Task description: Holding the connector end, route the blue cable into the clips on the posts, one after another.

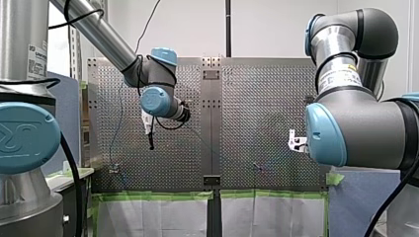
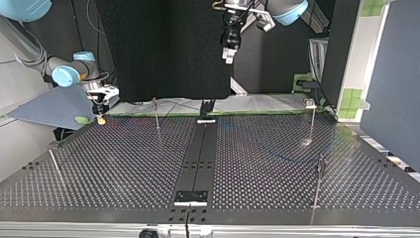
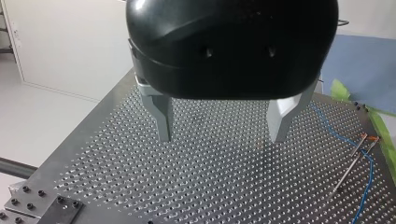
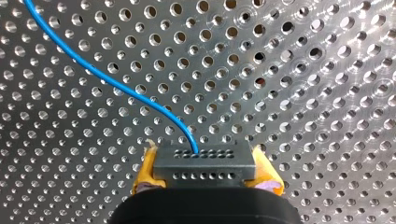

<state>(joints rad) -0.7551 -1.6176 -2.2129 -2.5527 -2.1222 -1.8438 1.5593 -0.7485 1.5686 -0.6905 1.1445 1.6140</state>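
Blue cable (image 4: 140,99) ends in a grey connector (image 4: 204,164), and my right pincer (image 4: 205,171) is clamped on this connector, with its yellow pads (image 4: 145,171) pressed on the two sides. From the connector the cable bends in a curve and goes away over the perforated worktop (image 4: 308,93). In the top view, thin posts (image 2: 319,181) stand upright on the worktop: one near at the right, one near at the left edge, and two more farther back, well apart from each other. On the right half of the worktop in that view the cable shows only as a faint blue line. At the far left corner there, my right pincer is low over the worktop with the connector. My left pincer (image 2: 229,53) hangs high above the far edge, near the middle of the top view. In the left wrist view its metal fingers (image 3: 161,116) stand wide apart, and only the worktop shows between them. Beside this pincer a post carries a small clip (image 3: 368,137) at its end, and the cable passes just beside this post; whether it sits in the clip I cannot tell.
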